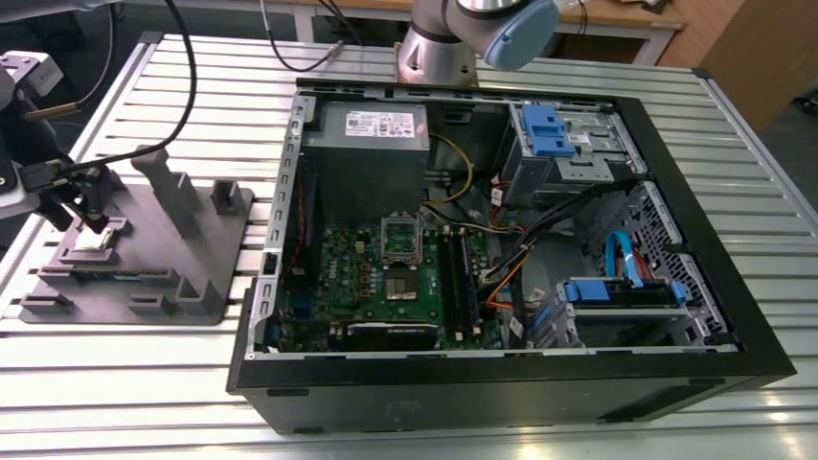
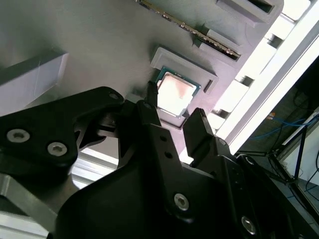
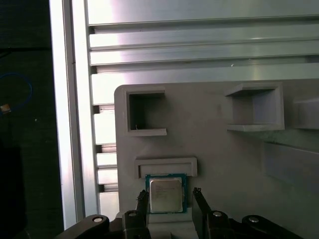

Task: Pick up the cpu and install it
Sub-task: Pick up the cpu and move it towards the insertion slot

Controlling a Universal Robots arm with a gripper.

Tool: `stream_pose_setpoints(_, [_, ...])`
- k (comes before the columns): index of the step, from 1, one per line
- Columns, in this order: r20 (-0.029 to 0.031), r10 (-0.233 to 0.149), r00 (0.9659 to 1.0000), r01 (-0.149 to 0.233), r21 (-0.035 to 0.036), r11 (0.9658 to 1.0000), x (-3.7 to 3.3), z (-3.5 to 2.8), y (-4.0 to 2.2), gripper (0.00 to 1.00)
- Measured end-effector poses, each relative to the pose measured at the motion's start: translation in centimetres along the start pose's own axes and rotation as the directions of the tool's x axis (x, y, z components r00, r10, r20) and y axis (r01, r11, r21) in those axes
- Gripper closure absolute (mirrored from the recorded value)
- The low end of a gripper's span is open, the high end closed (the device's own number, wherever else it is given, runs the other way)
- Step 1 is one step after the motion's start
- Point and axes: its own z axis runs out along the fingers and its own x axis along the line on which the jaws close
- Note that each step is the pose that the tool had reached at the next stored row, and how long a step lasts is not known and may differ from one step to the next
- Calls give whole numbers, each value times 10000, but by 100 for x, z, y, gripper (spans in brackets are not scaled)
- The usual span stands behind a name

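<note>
The cpu (image 3: 165,195) is a small silver square lying flat in a shallow pocket of the grey fixture block (image 1: 192,251). It also shows in the second wrist view (image 2: 175,93) and in the exterior view (image 1: 99,235), at the exterior view's left. My gripper (image 3: 169,194) hovers just above it and is open, with one black fingertip on each side of the chip and a gap at both edges. The gripper (image 2: 174,101) holds nothing. The green motherboard (image 1: 343,273) with its metal-framed socket (image 1: 408,282) lies inside the open computer case, well to the exterior view's right of the gripper (image 1: 80,222).
The black case (image 1: 511,388) takes up the middle of the slatted aluminium table (image 1: 153,364). Inside it are a grey power supply box (image 1: 371,129), blue drive brackets (image 1: 543,129) and loose cables. The fixture block has upright posts (image 1: 172,192) beside the gripper.
</note>
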Motion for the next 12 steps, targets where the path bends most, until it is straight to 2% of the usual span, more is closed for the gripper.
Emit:
stream_pose_setpoints(3, [1, 1, 10000, -1, 0, 10000, 0, 0, 0, 51])
stream_pose_setpoints(4, [1, 1, 10000, -1, 0, 10000, 0, 0, 0, 45])
stream_pose_setpoints(6, [3, -17, 10000, 17, -2, 10000, 1, 6, 0, 45])
stream_pose_setpoints(12, [3, -540, 9985, 540, -13, 9985, 4, 85, 0, 45])
